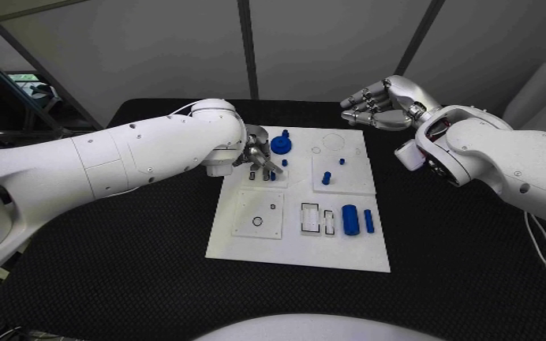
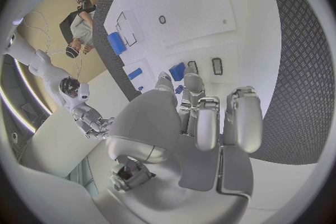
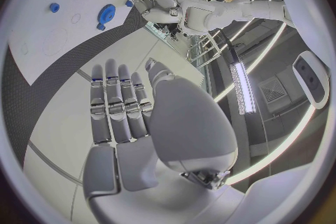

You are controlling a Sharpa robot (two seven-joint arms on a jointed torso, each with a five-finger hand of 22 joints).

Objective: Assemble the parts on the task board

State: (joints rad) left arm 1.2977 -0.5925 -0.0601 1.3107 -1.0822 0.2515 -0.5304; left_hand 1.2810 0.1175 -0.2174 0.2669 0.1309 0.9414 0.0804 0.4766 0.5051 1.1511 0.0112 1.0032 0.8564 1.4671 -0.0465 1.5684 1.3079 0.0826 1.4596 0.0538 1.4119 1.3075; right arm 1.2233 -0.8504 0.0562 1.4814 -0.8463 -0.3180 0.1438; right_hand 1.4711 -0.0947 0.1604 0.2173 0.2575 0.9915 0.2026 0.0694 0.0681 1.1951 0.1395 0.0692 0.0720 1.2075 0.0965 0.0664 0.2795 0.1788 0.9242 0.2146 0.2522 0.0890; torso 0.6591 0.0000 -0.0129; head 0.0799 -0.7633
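Observation:
The white task board [image 1: 298,242] lies mid-table. A blue gear [image 1: 281,146] stands near its far left corner, also seen as the gear [image 3: 106,13]. My left hand [image 1: 257,161] reaches down over the board just beside the gear. A small blue part [image 2: 177,71] is right by its thumb and a fingertip; I cannot tell whether it is pinched. A blue peg [image 1: 327,177] stands mid-board. A thick blue cylinder [image 1: 350,219] and a slimmer one [image 1: 368,220] lie near the right edge. My right hand [image 1: 381,104] hovers past the far right corner, fingers apart, holding nothing.
Empty black-outlined slots [image 1: 309,218] lie left of the cylinders. A raised plate with a small ring hole [image 1: 258,221] is on the board's near left. Black table [image 1: 136,278] surrounds the board, and grey wall panels stand behind it.

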